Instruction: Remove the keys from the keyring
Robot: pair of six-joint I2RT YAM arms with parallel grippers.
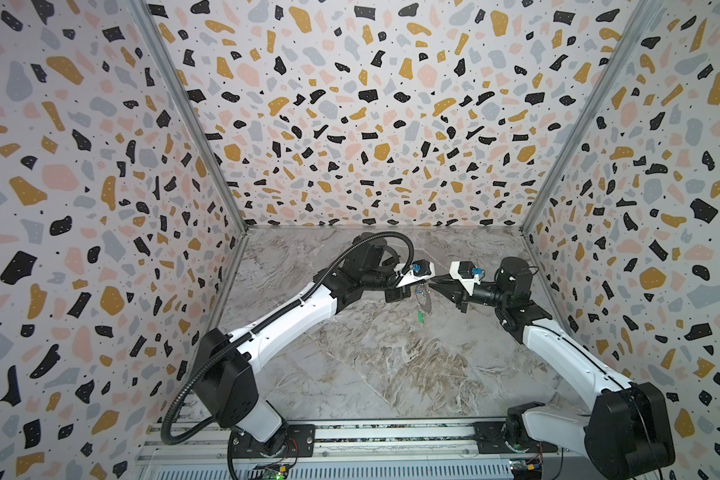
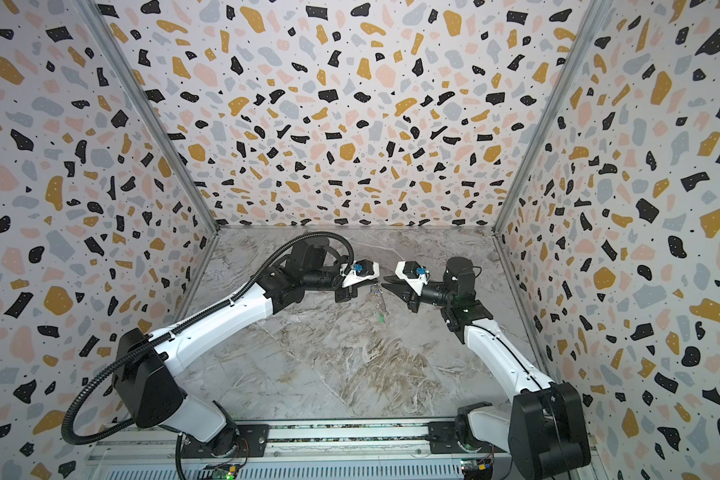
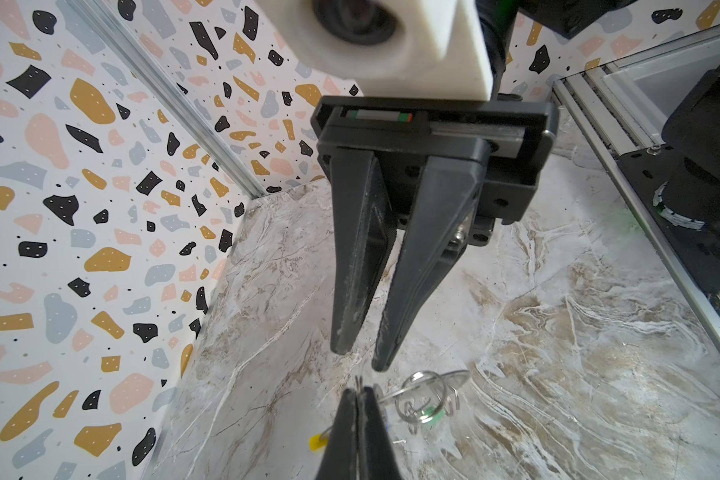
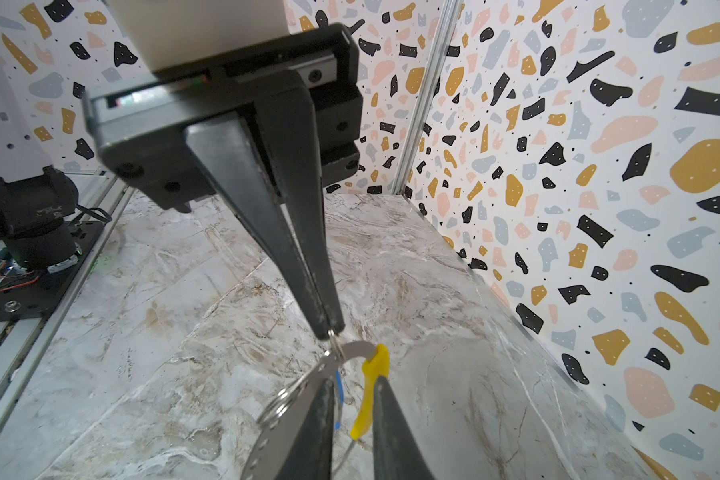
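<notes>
Both arms meet above the middle of the marble table [image 1: 371, 365]. My left gripper [image 1: 420, 286] [image 3: 360, 390] is shut, pinching a thin silver wire at the top of the keyring [image 4: 352, 347], which hangs below it. The yellow sleeve [image 4: 368, 395] [image 3: 316, 441] is on one side of the ring. My right gripper [image 1: 431, 284] [image 4: 354, 378] faces the left one tip to tip. Its jaws stand a little apart, and the sleeve and the blue tag [image 4: 339, 390] of one key show in the gap. The key with the green tag [image 1: 420, 319] [image 3: 427, 413] dangles lowest on small rings.
Terrazzo-patterned walls [image 1: 80, 208] close in the table on the left, back and right. An aluminium rail [image 1: 350, 440] with both arm bases runs along the front edge. A black cable loops over the left arm [image 1: 383, 239].
</notes>
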